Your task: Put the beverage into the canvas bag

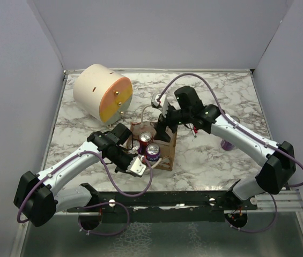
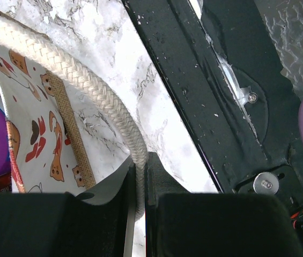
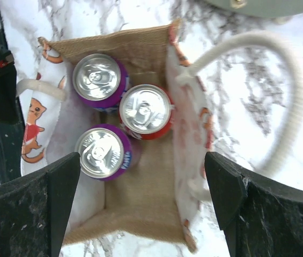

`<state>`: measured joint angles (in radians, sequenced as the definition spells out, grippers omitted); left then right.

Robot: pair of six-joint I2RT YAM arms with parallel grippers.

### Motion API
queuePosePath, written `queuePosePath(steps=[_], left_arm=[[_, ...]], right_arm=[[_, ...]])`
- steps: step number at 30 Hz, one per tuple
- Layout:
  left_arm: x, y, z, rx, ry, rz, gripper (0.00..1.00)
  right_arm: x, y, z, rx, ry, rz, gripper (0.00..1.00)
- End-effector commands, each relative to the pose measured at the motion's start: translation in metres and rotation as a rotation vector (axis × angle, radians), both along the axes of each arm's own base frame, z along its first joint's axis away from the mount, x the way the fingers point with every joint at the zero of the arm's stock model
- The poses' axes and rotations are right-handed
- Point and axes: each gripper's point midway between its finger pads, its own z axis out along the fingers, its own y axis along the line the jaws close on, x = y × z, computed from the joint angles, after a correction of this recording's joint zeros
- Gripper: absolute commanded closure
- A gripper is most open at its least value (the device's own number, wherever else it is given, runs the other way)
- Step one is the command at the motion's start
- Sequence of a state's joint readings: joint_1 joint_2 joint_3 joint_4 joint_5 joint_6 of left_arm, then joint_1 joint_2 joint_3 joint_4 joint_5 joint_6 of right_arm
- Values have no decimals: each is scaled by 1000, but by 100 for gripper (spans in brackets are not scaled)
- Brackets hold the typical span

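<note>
the right gripper [image 3: 142, 187], jaws spread wide, is hovering directly above the canvas bag [image 3: 135, 43] on the marble bench [image 1: 215, 96], where three beverage cans [image 3: 145, 108] are standing upright inside; the left gripper [image 2: 140, 182] is pinching a cream rope handle [image 2: 87, 80].

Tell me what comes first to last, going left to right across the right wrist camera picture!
Short cream handle piece → upper purple can → red can → big cream handle loop.

White marble tabletop [image 1: 207, 160]; plain grey walls [image 1: 156, 32].
</note>
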<state>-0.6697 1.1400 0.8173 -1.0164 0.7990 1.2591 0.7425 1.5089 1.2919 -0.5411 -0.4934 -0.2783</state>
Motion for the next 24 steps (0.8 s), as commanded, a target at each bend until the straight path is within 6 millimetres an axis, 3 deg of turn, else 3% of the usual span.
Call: queuePosePath(steps=[1,6,9,17,24], left_arm=[[2,-1,1,-8,-16,-17,91],[5,-3,3,-16,-24,4,91],[7,-3,3,-15,-30,14,91],[14,-11,10,-25,-4,80,91],[20,-9,9,13,-6,146,94]], right_arm=[[12,-15,56,74,-126,-12,3],[29,-45,83,122,-166,-95,3],[40,-70,90,156,-162,-170,3],[92,-185,85,160,-198,-551,0],[116,-273,64,26,-217,-846,0]])
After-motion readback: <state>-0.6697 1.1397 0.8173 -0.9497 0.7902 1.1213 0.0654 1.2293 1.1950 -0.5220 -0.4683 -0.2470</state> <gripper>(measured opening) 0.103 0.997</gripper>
